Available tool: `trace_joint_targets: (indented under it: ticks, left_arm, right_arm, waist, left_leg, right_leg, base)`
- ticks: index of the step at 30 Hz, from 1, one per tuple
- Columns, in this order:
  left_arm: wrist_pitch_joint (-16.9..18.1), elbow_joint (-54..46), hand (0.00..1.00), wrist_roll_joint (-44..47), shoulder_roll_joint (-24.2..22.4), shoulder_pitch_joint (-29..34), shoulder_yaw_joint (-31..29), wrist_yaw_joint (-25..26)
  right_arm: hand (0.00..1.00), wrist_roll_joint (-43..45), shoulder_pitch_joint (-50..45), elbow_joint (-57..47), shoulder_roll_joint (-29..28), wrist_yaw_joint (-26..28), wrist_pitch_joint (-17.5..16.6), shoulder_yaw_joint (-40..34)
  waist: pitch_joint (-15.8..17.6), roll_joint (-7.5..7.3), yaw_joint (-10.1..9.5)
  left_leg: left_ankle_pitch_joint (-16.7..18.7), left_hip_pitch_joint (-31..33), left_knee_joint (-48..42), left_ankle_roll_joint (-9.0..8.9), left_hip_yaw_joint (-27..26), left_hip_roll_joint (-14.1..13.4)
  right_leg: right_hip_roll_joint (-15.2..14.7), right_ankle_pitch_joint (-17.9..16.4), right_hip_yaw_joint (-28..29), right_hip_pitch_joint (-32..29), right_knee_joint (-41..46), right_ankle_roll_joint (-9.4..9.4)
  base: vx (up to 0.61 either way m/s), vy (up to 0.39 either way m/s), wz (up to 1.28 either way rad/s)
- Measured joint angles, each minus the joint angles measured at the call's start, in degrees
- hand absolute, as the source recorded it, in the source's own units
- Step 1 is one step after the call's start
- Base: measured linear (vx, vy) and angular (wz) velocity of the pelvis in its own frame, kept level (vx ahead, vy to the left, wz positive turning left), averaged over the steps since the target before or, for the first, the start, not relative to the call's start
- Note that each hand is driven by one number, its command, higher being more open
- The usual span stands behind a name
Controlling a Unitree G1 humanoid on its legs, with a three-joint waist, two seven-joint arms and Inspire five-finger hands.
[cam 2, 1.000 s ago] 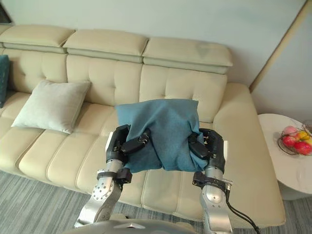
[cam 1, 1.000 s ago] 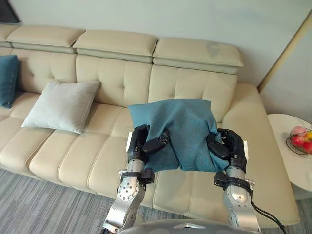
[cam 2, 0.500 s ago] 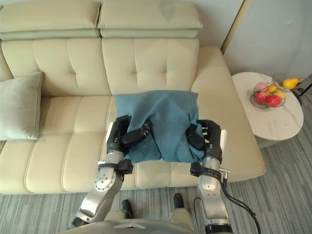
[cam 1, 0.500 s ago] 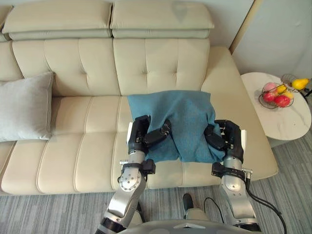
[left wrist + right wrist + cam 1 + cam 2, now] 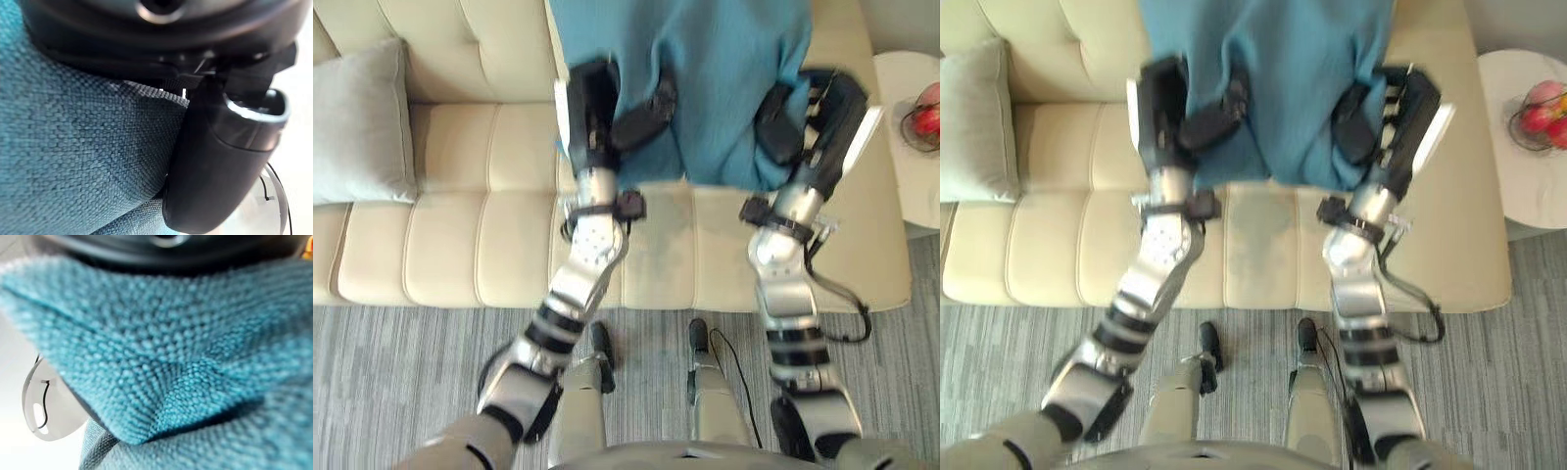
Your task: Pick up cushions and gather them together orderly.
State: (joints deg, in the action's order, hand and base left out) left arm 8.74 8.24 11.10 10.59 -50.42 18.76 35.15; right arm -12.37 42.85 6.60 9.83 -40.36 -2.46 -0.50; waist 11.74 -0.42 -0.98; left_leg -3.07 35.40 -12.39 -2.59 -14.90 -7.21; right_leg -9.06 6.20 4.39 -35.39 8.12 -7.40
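I hold a teal cushion (image 5: 705, 78) up in front of me, above the cream sofa (image 5: 460, 245). My left hand (image 5: 607, 103) is shut on the cushion's left side, its thumb pressed into the cloth (image 5: 73, 147). My right hand (image 5: 808, 113) is shut on the cushion's right side, with the teal weave (image 5: 171, 357) bunched close against it. The cushion's top runs past the view's upper edge. A light grey cushion (image 5: 357, 122) leans against the sofa's back at the far left.
A round white side table (image 5: 915, 137) with a wire bowl of fruit (image 5: 925, 113) stands right of the sofa. Grey striped carpet (image 5: 391, 382) covers the floor in front of the sofa.
The view has tipped down and closer, so floor and sofa front now show. Both hands have risen with the teal cushion toward the view's top.
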Motion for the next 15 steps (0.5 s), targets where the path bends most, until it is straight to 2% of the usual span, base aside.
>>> trace_joint_targets:
  ticks: [2, 5, 9, 12, 15]
  left_arm:
    - [0.0, 4.28, 1.0, 0.01, 0.83, -4.69, -0.11, 0.22]
    - [-0.02, 14.59, 1.0, 0.06, 1.07, -14.45, -2.13, 0.23]
    - [-0.16, 28.08, 1.0, 0.1, 1.37, -23.92, -4.01, -0.91]
    - [-0.53, 35.54, 1.0, 0.16, 1.03, -25.64, -4.6, -4.38]
    - [-1.16, 42.15, 1.0, 1.4, -0.66, -25.69, -6.19, -8.1]
  right_arm:
    - [1.0, 0.1, 4.78, 4.4, 0.35, -0.46, 0.0, -0.8]
    - [1.0, 0.51, 14.18, 14.37, 1.14, -1.08, 0.15, -2.72]
    - [1.0, 6.62, 23.77, 25.66, 1.37, 0.03, 1.28, -5.29]
    - [1.0, 12.14, 27.01, 32.71, 2.12, 2.21, 1.48, -5.75]
    - [1.0, 15.07, 29.88, 40.05, 4.3, 6.31, 3.2, -4.54]
  waist:
    - [1.24, 0.11, 0.04]
    - [4.94, 0.45, 0.27]
    - [8.22, 0.93, 0.72]
    - [9.25, 1.06, 1.32]
    - [11.85, 1.03, 1.38]
  left_leg:
    - [-1.87, 0.0, 2.6, -0.14, 0.18, 0.25]
    - [-6.02, 0.09, 8.56, -0.37, 0.47, 0.74]
    - [-9.81, 1.86, 13.58, -0.65, 0.85, 0.67]
    - [-10.88, 4.23, 14.87, -1.12, 1.55, 0.32]
    - [-11.2, 5.85, 14.88, -1.44, 1.71, 0.11]
  right_leg:
    - [0.1, 0.81, -0.33, -0.61, -0.79, 0.16]
    - [0.44, 2.53, -0.93, -2.27, -2.52, 0.56]
    - [1.05, 4.65, -1.71, -4.77, -5.03, 0.82]
    - [1.43, 4.92, -2.77, -6.96, -5.48, 0.93]
    - [1.6, 4.94, -3.21, -8.46, -5.3, 0.95]
  base:
    - [-0.02, -0.022, 0.09]
    - [0.0, -0.013, 0.08]
    - [0.05, -0.007, 0.05]
    - [0.1, 0.008, 0.09]
    - [0.1, 0.019, 0.05]
